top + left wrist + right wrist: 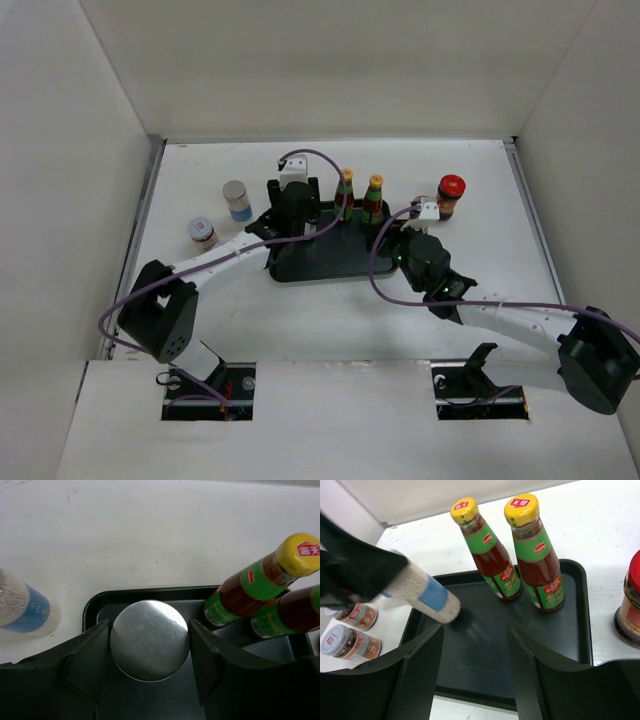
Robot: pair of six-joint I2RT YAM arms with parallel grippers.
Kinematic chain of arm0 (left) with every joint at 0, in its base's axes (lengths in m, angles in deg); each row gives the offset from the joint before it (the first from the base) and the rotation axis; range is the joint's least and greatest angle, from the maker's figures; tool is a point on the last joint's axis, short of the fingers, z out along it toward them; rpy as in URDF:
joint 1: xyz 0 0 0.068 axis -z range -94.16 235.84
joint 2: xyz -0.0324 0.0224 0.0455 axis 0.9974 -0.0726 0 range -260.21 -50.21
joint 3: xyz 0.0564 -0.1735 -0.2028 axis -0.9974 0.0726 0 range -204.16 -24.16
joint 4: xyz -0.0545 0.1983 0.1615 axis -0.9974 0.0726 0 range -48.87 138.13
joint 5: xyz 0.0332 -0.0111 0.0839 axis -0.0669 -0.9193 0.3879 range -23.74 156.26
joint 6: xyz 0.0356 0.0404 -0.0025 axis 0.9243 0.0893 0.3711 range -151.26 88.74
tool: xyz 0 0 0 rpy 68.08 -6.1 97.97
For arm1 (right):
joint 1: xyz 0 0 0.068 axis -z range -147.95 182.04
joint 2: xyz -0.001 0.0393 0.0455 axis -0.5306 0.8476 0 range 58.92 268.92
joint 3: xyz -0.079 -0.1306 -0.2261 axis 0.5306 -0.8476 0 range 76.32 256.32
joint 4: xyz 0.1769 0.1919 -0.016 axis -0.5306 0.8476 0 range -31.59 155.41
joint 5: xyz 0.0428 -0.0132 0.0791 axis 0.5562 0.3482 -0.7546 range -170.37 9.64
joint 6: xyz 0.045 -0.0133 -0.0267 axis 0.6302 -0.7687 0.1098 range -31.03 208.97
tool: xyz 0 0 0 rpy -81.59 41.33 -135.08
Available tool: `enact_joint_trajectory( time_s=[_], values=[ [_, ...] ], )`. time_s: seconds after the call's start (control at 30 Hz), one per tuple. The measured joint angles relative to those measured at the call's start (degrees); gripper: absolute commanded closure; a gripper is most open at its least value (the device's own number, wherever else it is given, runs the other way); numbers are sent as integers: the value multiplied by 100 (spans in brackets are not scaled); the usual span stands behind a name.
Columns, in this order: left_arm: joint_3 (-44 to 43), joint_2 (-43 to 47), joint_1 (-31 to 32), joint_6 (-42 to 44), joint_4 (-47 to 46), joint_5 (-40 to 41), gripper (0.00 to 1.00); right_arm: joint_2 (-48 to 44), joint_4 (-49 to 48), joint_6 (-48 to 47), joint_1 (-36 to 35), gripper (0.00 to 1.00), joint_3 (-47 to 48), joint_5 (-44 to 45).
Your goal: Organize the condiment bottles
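Squarely between the closed-in fingers of the left gripper point(150, 626) sits a silver-lidded shaker point(149, 640), pinched on both sides of its lid, lid up and base down at the floor of the black tray point(95, 611), in its far left corner. From the right wrist its long axis slants up and left into that gripper. Two yellow-capped bottles point(495, 565) stand just beside it, caps up, while the right gripper point(475, 645) hangs over the tray, fingers spread wide on nothing.

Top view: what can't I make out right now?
Top view: the left claw hides the silver-lidded shaker it grips; left wrist shows only its lid.
Right wrist view: the red-lidded jar is cut off by the right edge.
Left wrist view: the second shaker is blurred and cut off at left.
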Motion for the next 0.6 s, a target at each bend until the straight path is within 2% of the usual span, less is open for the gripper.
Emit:
enact_joint_trajectory(
  time_s=[0.13,0.43,0.5,0.6],
  values=[
    [-79,-509,-33,35,-186,-168,59,0,-2,9,9,40,0,-2],
    [-404,-968,-44,107,-723,-339,59,166,-9,48,9,40,0,-42],
    [-472,-1075,-44,144,-769,-365,55,166,-17,57,22,40,0,-46],
    [-518,-1187,-42,216,-859,-363,42,166,-17,68,31,40,0,-48]
  ],
)
